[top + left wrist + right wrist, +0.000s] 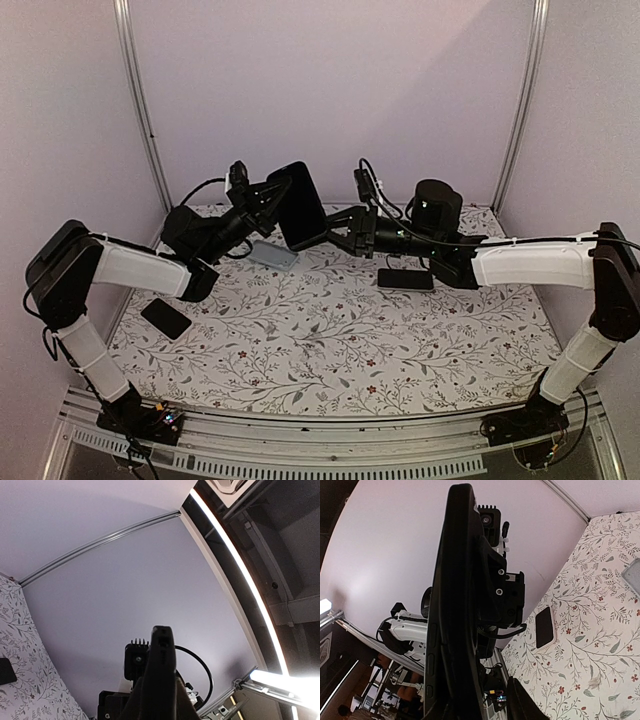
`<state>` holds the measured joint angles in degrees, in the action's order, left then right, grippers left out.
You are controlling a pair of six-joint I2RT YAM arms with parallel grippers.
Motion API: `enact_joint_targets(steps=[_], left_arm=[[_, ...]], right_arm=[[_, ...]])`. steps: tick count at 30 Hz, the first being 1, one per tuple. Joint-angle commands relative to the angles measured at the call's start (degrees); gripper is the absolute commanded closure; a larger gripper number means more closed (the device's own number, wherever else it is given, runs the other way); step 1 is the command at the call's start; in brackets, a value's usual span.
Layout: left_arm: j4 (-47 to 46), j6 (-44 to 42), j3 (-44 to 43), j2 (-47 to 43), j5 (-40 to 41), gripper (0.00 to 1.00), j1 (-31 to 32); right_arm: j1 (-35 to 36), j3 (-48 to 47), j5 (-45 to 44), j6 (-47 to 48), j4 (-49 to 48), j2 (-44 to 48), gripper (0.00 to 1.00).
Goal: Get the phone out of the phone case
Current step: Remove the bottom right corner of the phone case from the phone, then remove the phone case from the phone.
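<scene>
A black phone case (300,205) is held tilted in the air above the back middle of the table. I cannot tell the phone apart from the case around it. My left gripper (272,200) is shut on its left edge; in the left wrist view the case (163,665) rises edge-on out of the left gripper (161,702). My right gripper (335,232) sits at the case's lower right corner. In the right wrist view the case's button edge (451,605) stands against the left side of the right gripper (480,710), and the right finger (520,707) stays apart from it.
On the floral table cloth (330,340) lie a grey device (272,254) under the held case, a black one (405,279) below the right arm and another black one (166,318) at the left. Metal frame posts (140,100) flank the back wall.
</scene>
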<state>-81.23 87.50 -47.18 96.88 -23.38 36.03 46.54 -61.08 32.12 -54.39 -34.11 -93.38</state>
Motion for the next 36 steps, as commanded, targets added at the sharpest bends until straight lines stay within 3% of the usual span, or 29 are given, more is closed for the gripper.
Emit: enact_joint_targets(steps=[1, 9, 14, 27, 33, 36], left_arm=[[-2.53, 1.39, -0.97, -1.62, -5.27, 1.00, 1.81], [-1.65, 2.43, -1.86, 0.45, -8.86, 0.99, 0.95], [5.20, -1.15, -2.00, -0.80, -10.25, 0.86, -0.01], [22.89, -10.01, -2.20, -3.38, -10.81, 0.50, -2.91], [36.04, -19.30, -2.69, -6.55, -8.50, 0.26, -3.76], [44.66, -25.64, -3.24, -8.86, -6.12, 0.20, -3.95]], right_arm=[[-0.76, 0.37, -1.59, -1.27, -2.87, -0.07, 0.71], [-0.84, 0.16, -0.40, -2.27, -4.42, -1.57, 0.87], [-0.99, 1.21, -0.31, -3.86, -6.11, -2.49, 1.00], [-2.57, 5.91, -0.74, -8.44, -12.44, -4.39, 1.00], [-3.47, 8.08, -1.64, -8.32, -12.14, -4.03, 1.00], [-3.75, 8.17, -2.28, -7.40, -9.25, -3.74, 1.00]])
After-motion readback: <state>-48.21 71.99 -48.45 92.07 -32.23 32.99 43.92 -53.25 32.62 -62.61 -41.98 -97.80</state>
